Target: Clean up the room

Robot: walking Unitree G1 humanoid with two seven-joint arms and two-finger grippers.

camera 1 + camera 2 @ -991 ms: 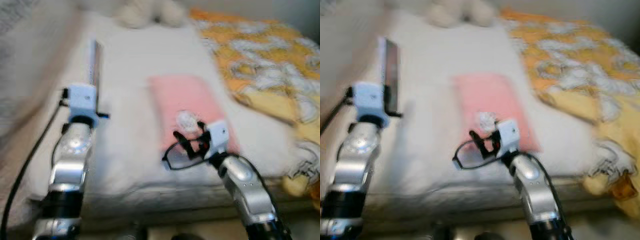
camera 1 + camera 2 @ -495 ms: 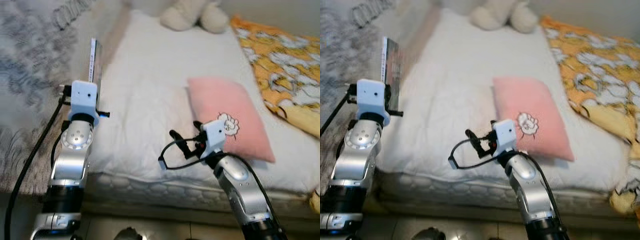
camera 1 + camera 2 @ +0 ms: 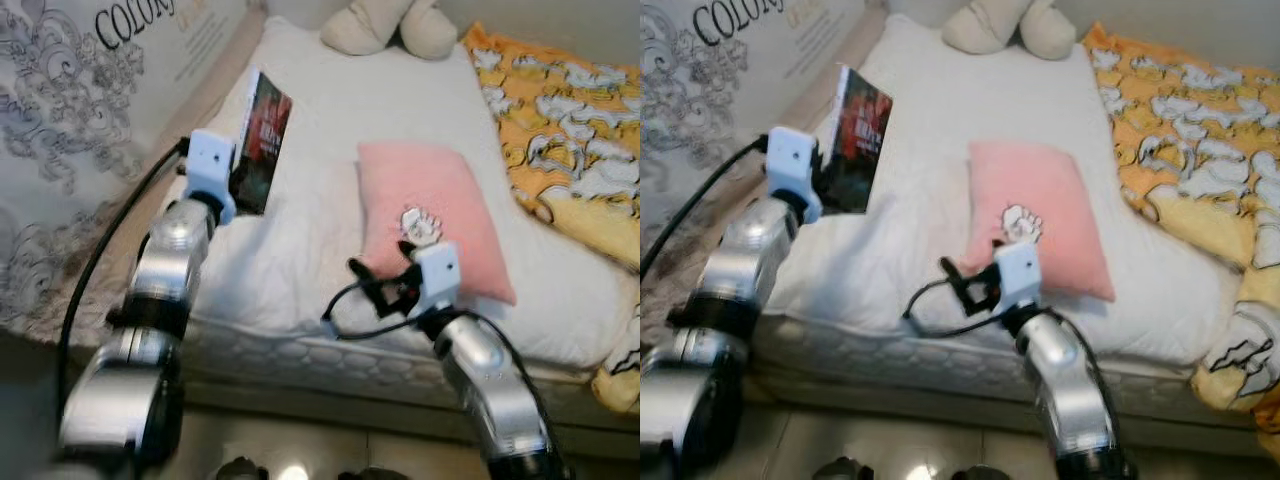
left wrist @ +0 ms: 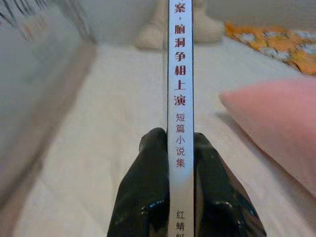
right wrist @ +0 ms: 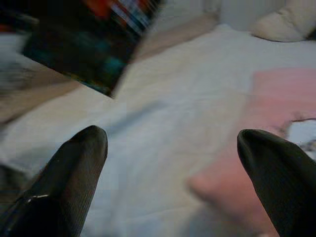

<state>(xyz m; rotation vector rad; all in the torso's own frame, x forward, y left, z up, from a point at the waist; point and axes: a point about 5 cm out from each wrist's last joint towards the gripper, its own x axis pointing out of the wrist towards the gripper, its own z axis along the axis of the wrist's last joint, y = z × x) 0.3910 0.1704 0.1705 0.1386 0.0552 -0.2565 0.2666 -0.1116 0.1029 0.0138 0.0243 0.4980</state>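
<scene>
A dark-covered book (image 3: 263, 143) with a white spine (image 4: 180, 98) is held upright above the left side of the white bed (image 3: 320, 130). My left gripper (image 4: 173, 143) is shut on its lower edge, one black finger on each cover. My right gripper (image 5: 173, 148) stands open over the bed's front edge, its fingers (image 3: 372, 285) just in front of the pink pillow (image 3: 430, 215). Nothing is between them. The pillow lies flat in the middle of the bed with a small white figure printed on it.
A cream plush toy (image 3: 390, 25) sits at the head of the bed. An orange and white patterned blanket (image 3: 565, 110) covers the right side. A patterned wall panel (image 3: 80, 110) runs along the left. The quilted mattress edge (image 3: 920, 370) meets a tiled floor (image 3: 300, 450).
The camera has shifted. My left arm has swung forward and rightwards, and the book has turned so that its dark cover faces me. My right gripper stays open near the pillow.
</scene>
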